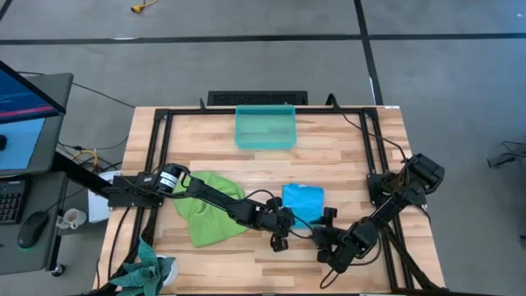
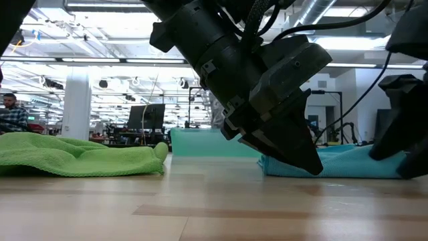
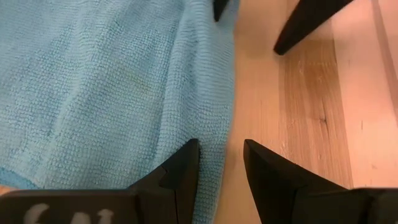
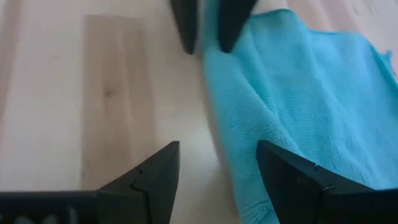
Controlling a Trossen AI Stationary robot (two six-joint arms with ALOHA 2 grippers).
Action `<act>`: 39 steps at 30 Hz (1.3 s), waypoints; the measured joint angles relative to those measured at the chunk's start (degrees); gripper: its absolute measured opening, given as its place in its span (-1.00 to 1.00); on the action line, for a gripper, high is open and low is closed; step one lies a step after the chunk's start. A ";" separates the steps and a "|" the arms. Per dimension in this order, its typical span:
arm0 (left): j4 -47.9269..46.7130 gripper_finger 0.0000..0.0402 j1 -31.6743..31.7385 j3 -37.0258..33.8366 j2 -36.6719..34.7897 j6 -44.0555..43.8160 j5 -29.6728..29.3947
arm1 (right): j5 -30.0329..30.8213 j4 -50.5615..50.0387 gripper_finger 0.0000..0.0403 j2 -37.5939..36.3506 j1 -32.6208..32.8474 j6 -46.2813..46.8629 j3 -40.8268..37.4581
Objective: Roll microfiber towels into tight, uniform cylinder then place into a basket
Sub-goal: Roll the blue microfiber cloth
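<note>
1. Blue towel (image 1: 303,200) lying folded or bunched on the wooden table (image 1: 345,156), about midway between the front and back edges and a little right of centre; seen at close range in both wrist views (image 3: 106,81) (image 4: 298,106).
2. Green towel (image 1: 209,207) spread in a loose rumpled heap to the left of the blue one, partly under the left arm; low and flat in the low view (image 2: 80,157).
3. Basket (image 1: 265,127) sitting at the far middle of the table, well apart from both towels; visible as a teal band behind them in the low view (image 2: 200,142).
4. Left gripper (image 1: 280,233) reaching in from the left, tips down at the near left edge of the blue towel; fingers (image 3: 180,171) parted by a narrow gap, one over the cloth's edge, the other over bare wood, nothing held between them.
5. Right gripper (image 1: 327,222) reaching in from the right, low at the near right corner of the same towel; fingers (image 4: 158,171) spread wide, one over bare wood, the other over the cloth, nothing clamped.
6. Both grippers facing each other across the towel's near edge, close together.
</note>
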 joint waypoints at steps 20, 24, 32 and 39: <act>-2.74 -0.39 0.00 2.31 0.13 1.62 0.14 | -7.60 -6.13 0.19 -0.48 -10.10 8.94 0.22; -5.98 -0.39 -0.71 4.70 0.34 2.91 -2.89 | -8.65 -6.20 0.19 -0.44 -10.69 8.62 0.17; -14.55 -0.39 -4.91 9.68 0.72 6.98 -14.32 | -8.99 -6.09 0.19 -0.33 -10.72 9.02 0.11; -13.40 -0.39 -9.01 10.56 0.74 10.71 -16.81 | -9.45 -6.09 0.19 -0.31 -10.85 9.10 0.11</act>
